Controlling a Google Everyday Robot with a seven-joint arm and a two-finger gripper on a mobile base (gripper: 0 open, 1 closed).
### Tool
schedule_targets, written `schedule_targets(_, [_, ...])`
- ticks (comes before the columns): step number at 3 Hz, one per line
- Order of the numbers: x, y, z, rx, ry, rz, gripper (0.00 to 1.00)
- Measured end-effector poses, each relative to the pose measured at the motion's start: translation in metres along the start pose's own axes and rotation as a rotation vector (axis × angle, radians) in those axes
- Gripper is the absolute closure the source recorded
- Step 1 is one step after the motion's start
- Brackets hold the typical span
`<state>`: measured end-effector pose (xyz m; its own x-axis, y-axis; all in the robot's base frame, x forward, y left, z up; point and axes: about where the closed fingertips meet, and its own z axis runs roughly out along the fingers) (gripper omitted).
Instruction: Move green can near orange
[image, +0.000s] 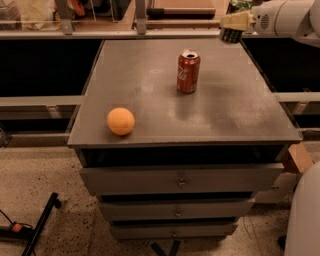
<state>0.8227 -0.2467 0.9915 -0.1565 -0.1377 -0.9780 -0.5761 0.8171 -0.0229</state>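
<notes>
The green can (230, 36) hangs in the air above the table's far right corner, held in my gripper (233, 22). The cream fingers (236, 21) are shut across its upper half, so only its dark lower part and a bit of its top show. The orange (120, 121) lies on the grey table top (230, 110) near the front left edge, far from the can. My white arm comes in from the upper right.
A red Coca-Cola can (188, 71) stands upright in the middle rear of the table, between the gripper and the orange. Drawers (180, 179) sit under the top. A white robot part (307, 215) fills the lower right corner. A black stand (37, 225) lies on the floor at the left.
</notes>
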Motion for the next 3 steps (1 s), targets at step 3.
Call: schedule_targets(3, [-0.018, 0.112, -0.052, -0.248, -0.032, -0.156, 1.0])
